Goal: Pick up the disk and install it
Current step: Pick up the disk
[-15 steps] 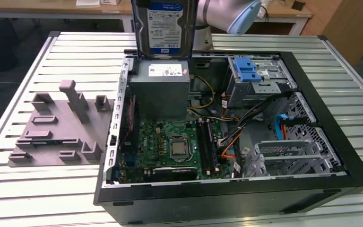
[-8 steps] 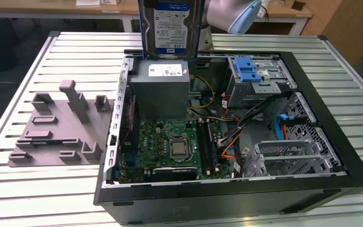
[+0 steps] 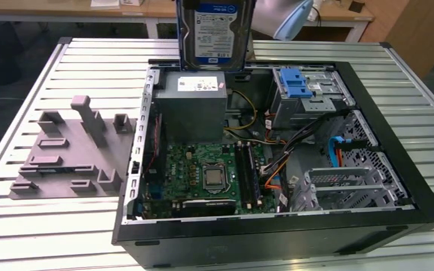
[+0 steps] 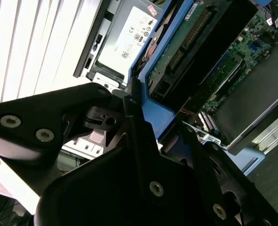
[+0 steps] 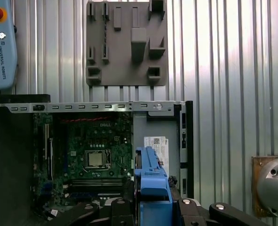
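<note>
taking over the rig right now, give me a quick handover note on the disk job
The hand is shut on the disk, clamping its blue frame.
The disk hangs on edge in the air, label toward the exterior camera, above the grey power supply at the far side of the open computer case.
Done: pickup.
Left: install. The disk is not in any bay yet.

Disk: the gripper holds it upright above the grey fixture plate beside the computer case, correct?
Not quite. The gripper does hold the disk upright, but above the open computer case, over its grey metal box, not over the fixture plate on the table. The exterior view shows this.
</note>
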`<state>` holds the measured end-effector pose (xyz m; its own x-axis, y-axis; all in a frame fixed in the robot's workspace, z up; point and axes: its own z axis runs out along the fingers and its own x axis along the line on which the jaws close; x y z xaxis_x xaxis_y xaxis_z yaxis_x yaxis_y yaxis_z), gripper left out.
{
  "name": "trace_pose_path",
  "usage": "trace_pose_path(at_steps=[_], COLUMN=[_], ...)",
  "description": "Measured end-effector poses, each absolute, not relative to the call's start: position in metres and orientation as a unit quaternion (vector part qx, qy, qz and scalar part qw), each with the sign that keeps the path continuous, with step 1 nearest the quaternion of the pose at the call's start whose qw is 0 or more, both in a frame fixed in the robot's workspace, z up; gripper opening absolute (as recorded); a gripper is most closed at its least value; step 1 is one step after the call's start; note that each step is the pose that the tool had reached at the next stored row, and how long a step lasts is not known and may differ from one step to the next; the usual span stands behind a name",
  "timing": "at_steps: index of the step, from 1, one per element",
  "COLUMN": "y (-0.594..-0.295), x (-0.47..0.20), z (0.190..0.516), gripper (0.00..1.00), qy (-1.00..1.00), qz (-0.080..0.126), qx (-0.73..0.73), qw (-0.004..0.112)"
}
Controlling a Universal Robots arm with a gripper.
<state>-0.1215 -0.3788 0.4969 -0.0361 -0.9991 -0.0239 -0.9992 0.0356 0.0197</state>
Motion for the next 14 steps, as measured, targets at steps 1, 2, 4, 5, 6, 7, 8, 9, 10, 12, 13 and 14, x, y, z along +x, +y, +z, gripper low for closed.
trace_pose_path(at_steps=[1, 2, 4, 5, 6, 7, 8, 9, 10, 12, 13, 14], y=[-0.379, -0.379, -0.379, -0.379, -0.379, -0.379, -0.379, -0.379, -0.379, -0.379, -0.379, -0.379], x=[-0.12, -0.119, -0.116, -0.115, -0.113, -0.112, -0.111, -0.11, -0.108, -0.106, -0.105, -0.104], z=[0.497, 0.497, 0.497, 0.497, 0.497, 0.497, 0.497, 0.497, 0.497, 0.497, 0.497, 0.497], gripper=[0.36, 0.36, 0.36, 0.36, 0.36, 0.36, 0.36, 0.36, 0.36, 0.36, 0.36, 0.36], qy=[0.72, 0.72, 0.72, 0.72, 0.72, 0.72, 0.72, 0.72, 0.72, 0.72, 0.72, 0.72], qz=[0.015, 0.015, 0.015, 0.015, 0.015, 0.015, 0.015, 0.015, 0.015, 0.015, 0.015, 0.015], qx=[-0.694, -0.694, -0.694, -0.694, -0.694, -0.694, -0.694, -0.694, -0.694, -0.694, -0.694, -0.694], qw=[0.002, 0.002, 0.002, 0.002, 0.002, 0.002, 0.002, 0.002, 0.002, 0.002, 0.002, 0.002])
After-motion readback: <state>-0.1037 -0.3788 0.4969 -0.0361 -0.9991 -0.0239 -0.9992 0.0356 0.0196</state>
